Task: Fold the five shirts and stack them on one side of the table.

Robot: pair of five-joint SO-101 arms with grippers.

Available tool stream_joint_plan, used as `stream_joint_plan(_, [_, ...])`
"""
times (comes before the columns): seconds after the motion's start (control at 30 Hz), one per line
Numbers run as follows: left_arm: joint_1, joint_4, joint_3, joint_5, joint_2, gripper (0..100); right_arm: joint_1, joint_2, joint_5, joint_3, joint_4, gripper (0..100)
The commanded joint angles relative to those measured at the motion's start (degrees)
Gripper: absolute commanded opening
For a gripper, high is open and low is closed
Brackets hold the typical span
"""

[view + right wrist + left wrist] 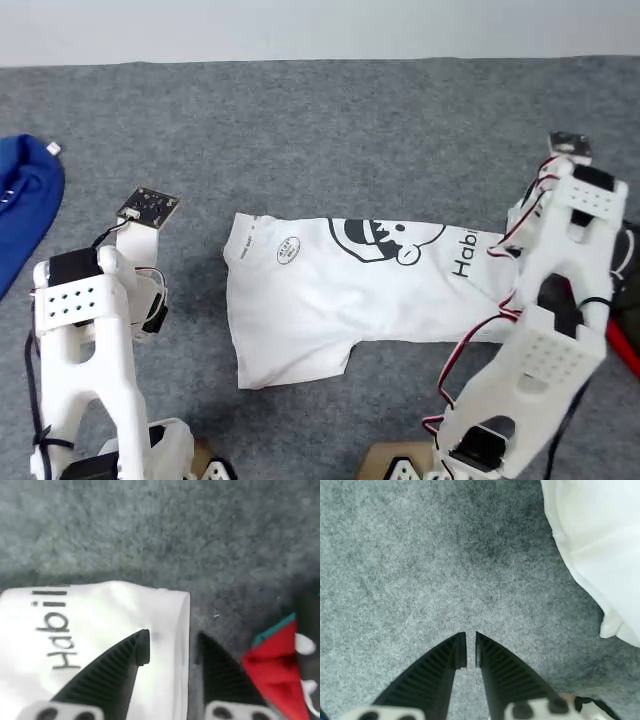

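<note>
The white shirt lay flat on the grey table. Its long way ran from one arm's side across to the other arm's side.

The right gripper hung over the end of the white shirt that had the writing on it. Its jaws were partly open and held nothing. One jaw was above the white cloth. The other was above the table, just past the shirt's edge, so the edge lay between them.

The left gripper was beside the shirt's other end and did not touch it. Its jaws were nearly closed, with only a thin crack, and held nothing.

The right arm was nearer, so I think it only had to go down and pinch that edge.

A blue shirt lay well apart from the white shirt. A red cloth lay near the end with the writing.
</note>
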Motion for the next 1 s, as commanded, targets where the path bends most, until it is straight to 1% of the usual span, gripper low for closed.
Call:
stream_joint_plan(0.0, [0.00,0.70,-0.13,0.00,-1.32,4,-0.40,-3.91,0.62,-7.38,5.32,20.3])
stream_joint_plan(0.13, [0.00,0.70,-0.13,0.00,-1.32,4,-0.84,-7.25,0.62,-13.01,12.35,20.2])
stream_joint_plan(0.3, [0.00,0.70,-0.13,0.00,-1.32,4,-4.00,-9.19,0.62,-15.38,21.23,19.5])
stream_joint_plan(0.33, [0.00,0.70,-0.13,0.00,-1.32,4,-4.79,-9.19,0.62,-15.38,23.08,17.8])
stream_joint_plan(0.4, [0.00,0.70,-0.13,0.00,-1.32,4,-6.46,-9.36,0.62,-14.07,24.75,11.3])
stream_joint_plan(0.5, [0.00,0.70,-0.13,0.00,-1.41,4,-7.16,-10.86,0.62,-8.00,24.66,0.5])
stream_joint_plan(0.57, [0.00,0.79,-0.13,0.00,-1.58,4,-7.34,-12.53,0.62,-3.43,24.22,2.0])
stream_joint_plan(0.83, [0.00,0.79,-0.13,0.00,-1.67,4,-7.43,-14.73,0.62,7.82,20.09,1.0])
stream_joint_plan(0.97, [0.00,0.79,-0.13,0.09,-1.67,4,-6.90,-14.73,0.62,14.51,13.85,1.0])
